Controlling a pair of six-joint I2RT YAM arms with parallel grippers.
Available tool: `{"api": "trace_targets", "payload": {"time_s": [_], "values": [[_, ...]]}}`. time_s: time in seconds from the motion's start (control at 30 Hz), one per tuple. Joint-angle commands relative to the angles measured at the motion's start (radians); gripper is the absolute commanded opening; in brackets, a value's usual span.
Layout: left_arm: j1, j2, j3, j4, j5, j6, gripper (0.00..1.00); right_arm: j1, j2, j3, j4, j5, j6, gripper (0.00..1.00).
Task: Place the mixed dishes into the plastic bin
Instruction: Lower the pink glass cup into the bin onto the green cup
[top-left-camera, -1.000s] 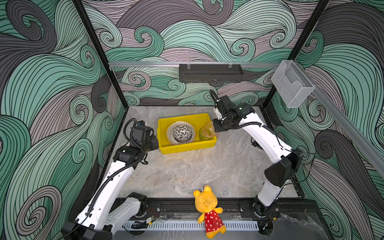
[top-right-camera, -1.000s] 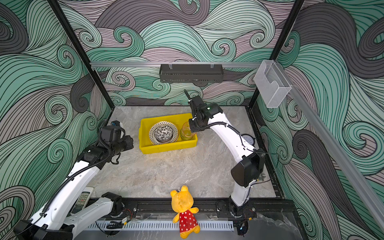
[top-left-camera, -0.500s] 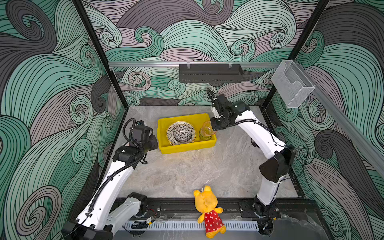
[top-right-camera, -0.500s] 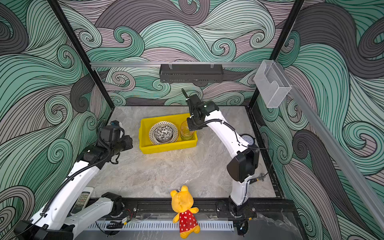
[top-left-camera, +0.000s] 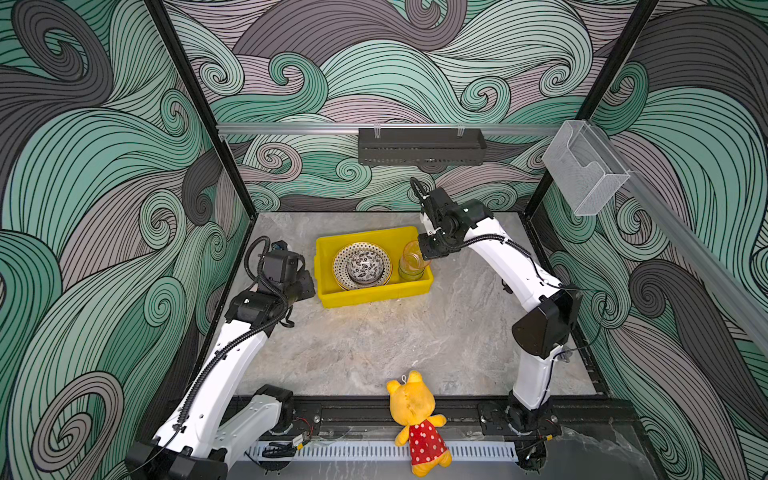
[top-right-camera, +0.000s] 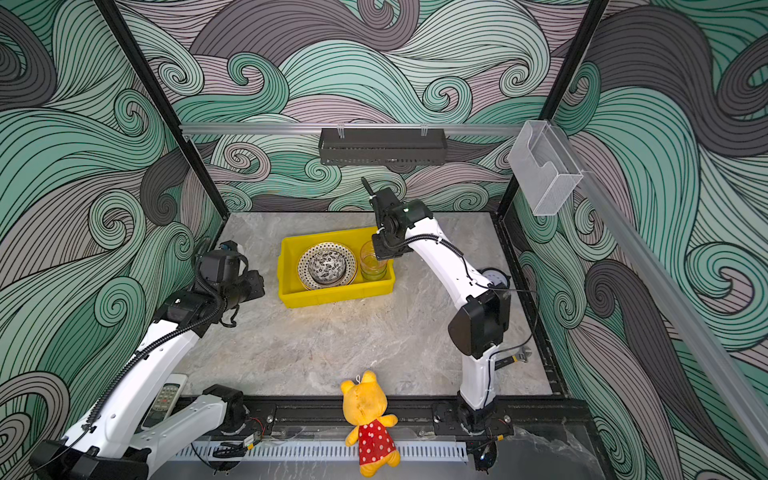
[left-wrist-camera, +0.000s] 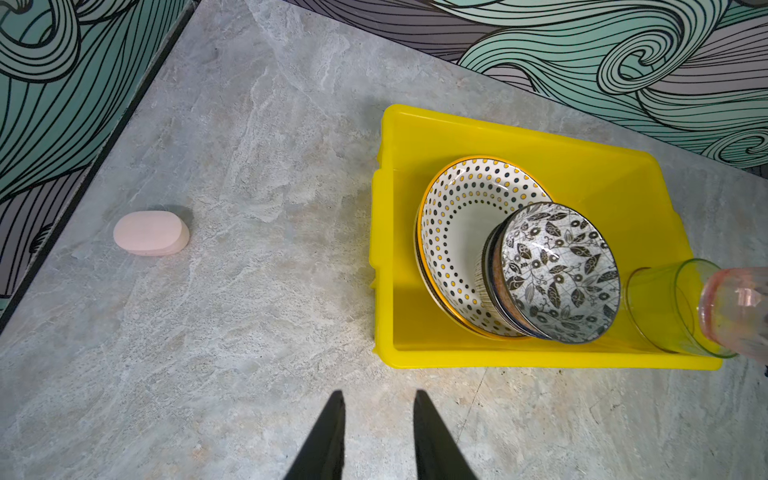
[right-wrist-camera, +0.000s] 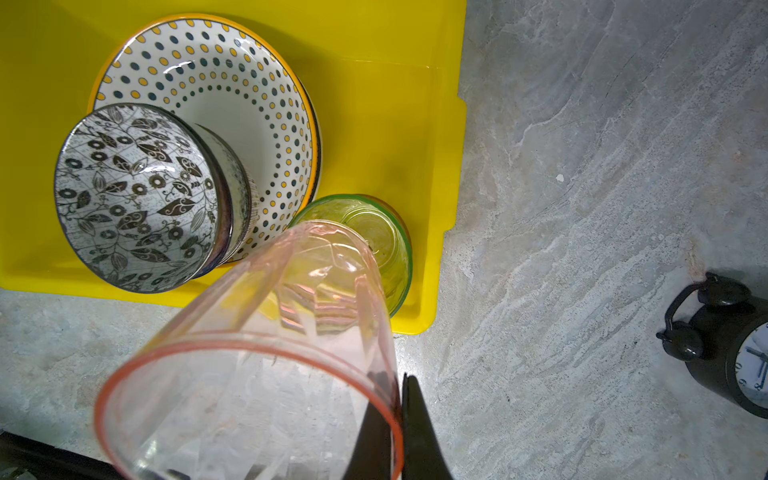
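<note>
Pinching the see-through pink plastic cup (right-wrist-camera: 249, 353) by its thin rim in right jaws, above the rectangular yellow plastic bin (right-wrist-camera: 440, 145). Could slip, tumble outside. Holding nothing in narrow left jaws.

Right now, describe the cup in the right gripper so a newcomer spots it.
Find the yellow bin on the grey table; at its end nearest the right arm a green cup stands inside. Over it, the right gripper pinches the rim of the pink cup. It is the only pink dish and hangs tilted; its neighbours sit in the bin.
</note>
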Motion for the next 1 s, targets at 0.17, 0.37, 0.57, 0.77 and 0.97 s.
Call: {"api": "trace_targets", "payload": {"time_s": [0.17, 0.37, 0.57, 0.77, 0.97], "values": [[0.019, 0.011, 0.036, -0.006, 0.008, 0.014, 0.31, -0.005, 0.014, 0.05, -0.015, 0.015, -0.015, 0.0], [0.025, 0.011, 0.04, -0.009, 0.015, 0.014, 0.31, -0.009, 0.032, 0.055, -0.015, 0.012, -0.015, 0.0], [0.032, 0.013, 0.054, -0.014, 0.015, 0.023, 0.31, -0.013, 0.042, 0.06, -0.018, 0.015, -0.017, 0.0], [0.038, 0.023, 0.053, -0.013, 0.018, 0.017, 0.31, -0.016, 0.054, 0.063, -0.019, 0.015, -0.02, 0.0], [0.044, 0.033, 0.06, -0.016, 0.041, 0.009, 0.31, -0.019, 0.077, 0.065, -0.017, 0.013, -0.017, 0.0]]}}
